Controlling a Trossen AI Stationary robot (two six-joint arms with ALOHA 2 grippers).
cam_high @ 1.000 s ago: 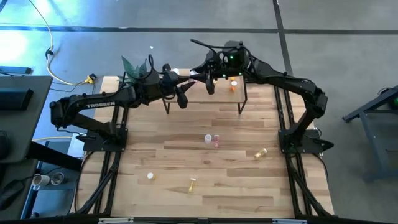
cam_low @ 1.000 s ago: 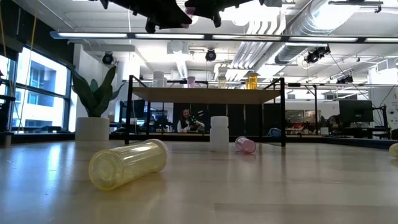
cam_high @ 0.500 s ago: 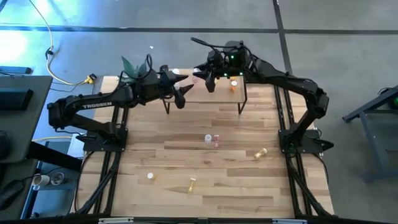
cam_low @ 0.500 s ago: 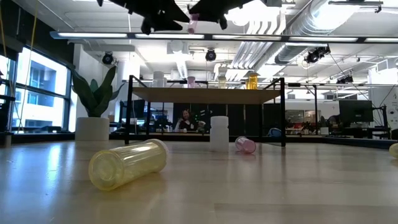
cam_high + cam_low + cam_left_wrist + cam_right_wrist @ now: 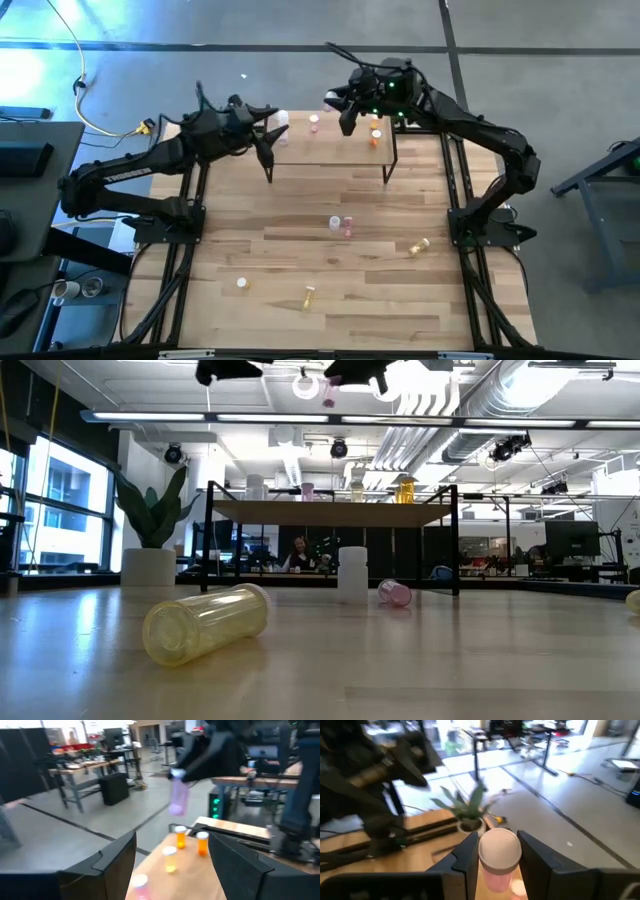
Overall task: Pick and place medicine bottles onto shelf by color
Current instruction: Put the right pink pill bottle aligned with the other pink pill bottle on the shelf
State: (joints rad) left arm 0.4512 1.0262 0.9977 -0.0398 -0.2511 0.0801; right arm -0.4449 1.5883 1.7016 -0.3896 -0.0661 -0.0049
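Note:
My right gripper is shut on a pink medicine bottle with a white cap, high above the far side of the shelf. My left gripper stands open above the shelf's left end, apart from that bottle, with nothing between its fingers. Upright on the shelf stand two orange bottles, a pale yellow one and a pink one. On the table, a white bottle stands upright, a pink one lies beside it, and a yellow one lies near the front. My right gripper pinches the pink bottle at its white cap end, one finger on either side. The fingers come nearly level from the table's right, tipped slightly down. The bottle hangs below them, cap up and a little tilted, clear of the shelf.
More loose bottles lie on the table: a yellow one at the right, a white one and a yellow one near the front. A potted plant stands at the table's far left corner. People sit in the room beyond.
The two grippers were together at the pink bottle above the shelf. My left gripper has opened, let go and drawn back toward the table's left, rising a little. My right gripper has kept the bottle and carried it up and toward the far edge, turning as it went.

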